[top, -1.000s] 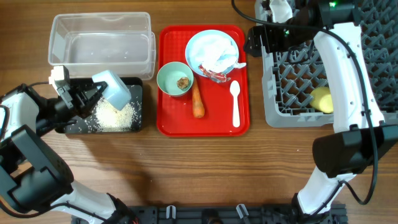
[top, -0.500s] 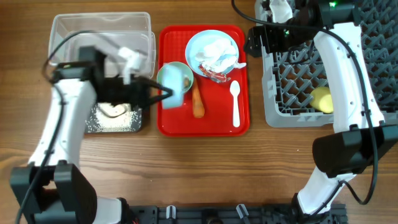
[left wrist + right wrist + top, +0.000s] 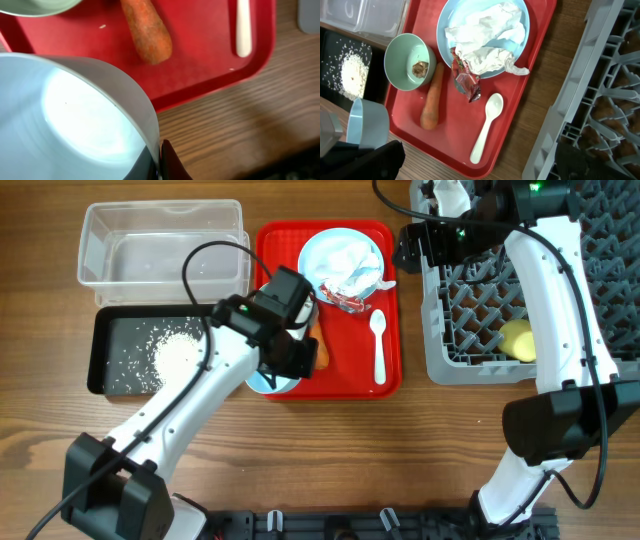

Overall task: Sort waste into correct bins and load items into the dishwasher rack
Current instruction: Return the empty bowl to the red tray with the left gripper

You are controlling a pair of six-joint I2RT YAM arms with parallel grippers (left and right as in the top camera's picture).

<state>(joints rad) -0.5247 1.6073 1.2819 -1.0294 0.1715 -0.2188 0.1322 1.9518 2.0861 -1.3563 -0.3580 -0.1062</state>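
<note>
My left gripper (image 3: 283,368) (image 3: 161,160) is shut on the rim of the light blue bowl (image 3: 266,383) (image 3: 75,125), at the front left edge of the red tray (image 3: 390,375). White rice (image 3: 176,356) lies in the black tray (image 3: 105,350). The clear tub (image 3: 165,255) stands behind it. The pale green bowl (image 3: 410,55) holds a brown lump (image 3: 420,67). The carrot (image 3: 432,102), spoon (image 3: 378,345), wrapper (image 3: 465,77) and blue plate (image 3: 312,250) with tissue (image 3: 345,262) are on the red tray. My right gripper (image 3: 410,248) is open and empty by the grey rack (image 3: 470,310). The yellow lump (image 3: 517,340) is in the rack.
My left arm reaches diagonally from the front left across the table and hides the green bowl in the overhead view. The right arm stands along the rack's middle. Bare wooden table lies in front of the tray and rack.
My left arm swung right, carrying the light blue bowl from over the black tray to the red tray's front left edge. The right arm has not moved.
</note>
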